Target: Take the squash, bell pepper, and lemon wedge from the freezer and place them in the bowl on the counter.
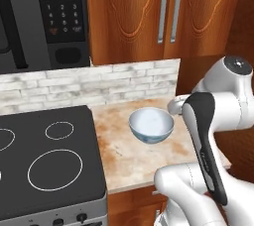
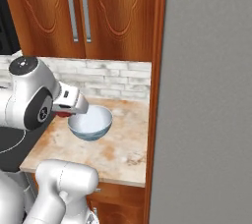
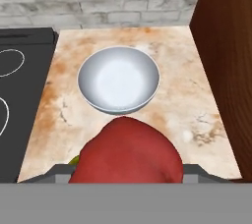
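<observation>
Hand view, inspected largest to smallest: the counter [image 3: 172,95] fills mid-frame; the bowl [image 3: 118,78] sits at its centre, empty. At lower centre the gripper [image 3: 125,169] pinches the bell pepper [image 3: 130,152], short of the bowl. Judgement: no food delivered yet; pepper placement pending, squash and lemon wedge outstanding.

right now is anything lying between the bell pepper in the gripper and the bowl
No. In the hand view, only bare counter separates the bell pepper from the bowl, whose inside looks empty.
</observation>
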